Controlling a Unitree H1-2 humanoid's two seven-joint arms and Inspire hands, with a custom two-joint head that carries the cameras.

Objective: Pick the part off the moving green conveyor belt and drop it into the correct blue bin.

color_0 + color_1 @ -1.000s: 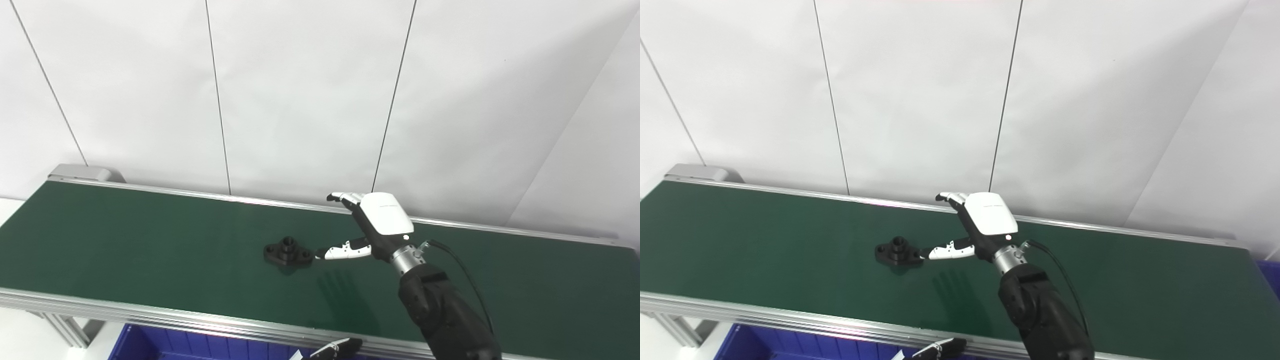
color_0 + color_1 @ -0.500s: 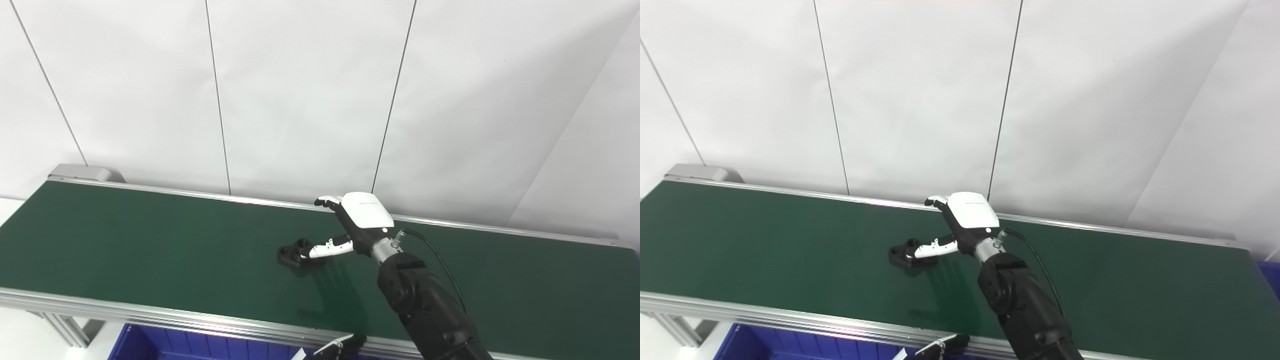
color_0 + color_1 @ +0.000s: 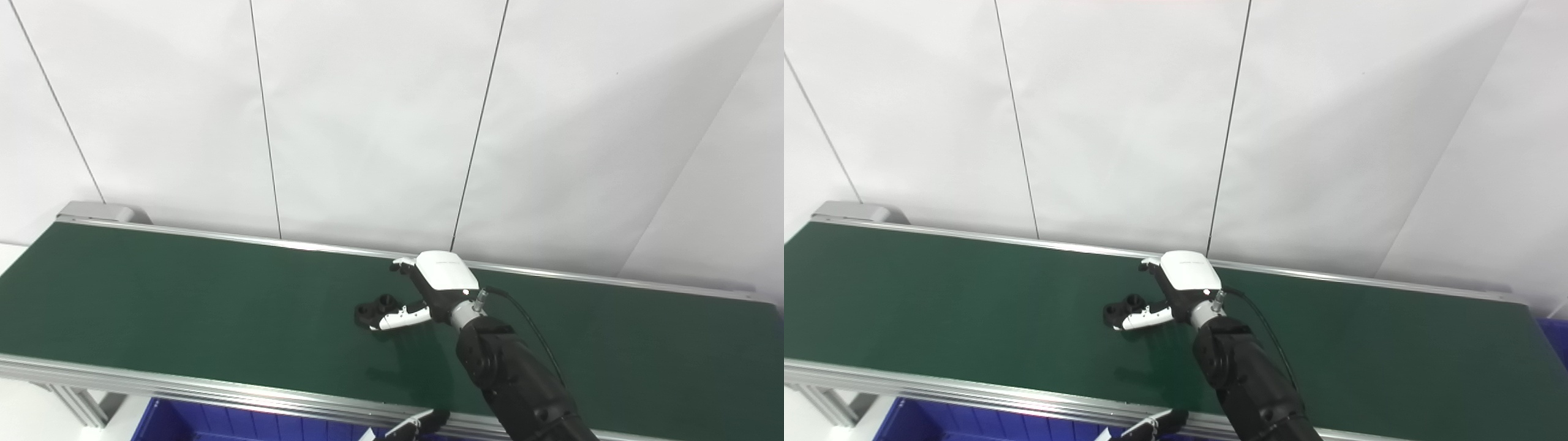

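The right robot hand (image 3: 429,291) sits just right of frame centre, low over the green conveyor belt (image 3: 184,306). Its fingers are spread around the part (image 3: 375,308): the thumb lies along the part's near side, while the other fingers curl at the far side. The fingers are not visibly clamped, so the hand reads as open and bracketing the part, with no lift begun. The part, a small black flanged piece, rests on the belt just left of the palm.

The left robot hand (image 3: 413,427) shows only as fingertips at the bottom edge, below the belt's near rail; whether it is open or closed cannot be told.

A blue bin (image 3: 202,422) shows at lower left beneath the rail; a second blue edge (image 3: 1557,337) appears at far right.

Assessment: the approach is complete. Grasp closure, lift, carry and release into the correct bin all remain.
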